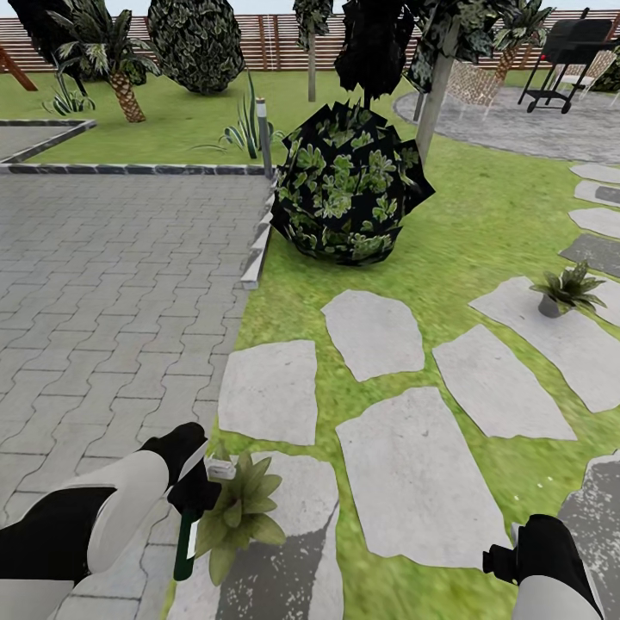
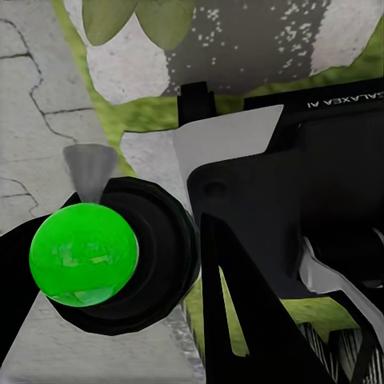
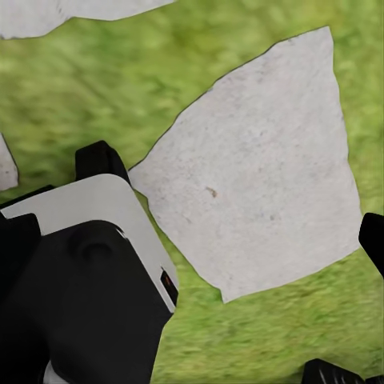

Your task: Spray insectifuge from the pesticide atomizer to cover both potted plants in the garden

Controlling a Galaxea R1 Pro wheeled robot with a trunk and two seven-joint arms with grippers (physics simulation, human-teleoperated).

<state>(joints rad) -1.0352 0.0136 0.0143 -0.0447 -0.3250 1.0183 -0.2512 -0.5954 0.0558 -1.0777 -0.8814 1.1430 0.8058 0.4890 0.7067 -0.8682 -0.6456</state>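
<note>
Head view: the left gripper (image 1: 196, 492), at the end of a white-and-black arm, is closed around the pesticide atomizer (image 1: 185, 542) — a slim dark green bottle with a white label hanging below the gripper, its pale trigger head (image 1: 220, 469) pointing toward the near potted plant (image 1: 237, 512). This rosette of pointed olive-green leaves sits on a grey stepping stone (image 1: 284, 551) just beside the atomizer, and its leaves overlap the bottle in this view. The second potted plant (image 1: 566, 291), in a small grey pot, stands on another stepping stone (image 1: 568, 344) well apart, toward the robot's right. A large dark round bush (image 1: 349, 182) rises on the lawn (image 1: 465, 241) beyond the stones; grey paving (image 1: 112, 284) lies to the left, and a brown slatted fence (image 1: 275, 39) closes the far side.

Left wrist view: a bright green sphere (image 2: 83, 254) set in a black ring appears beside the gripper body, with olive leaves (image 2: 140, 20) over stone beyond it.

The right gripper (image 1: 517, 551) hangs over grass near a stone — its jaws are open wide.
</note>
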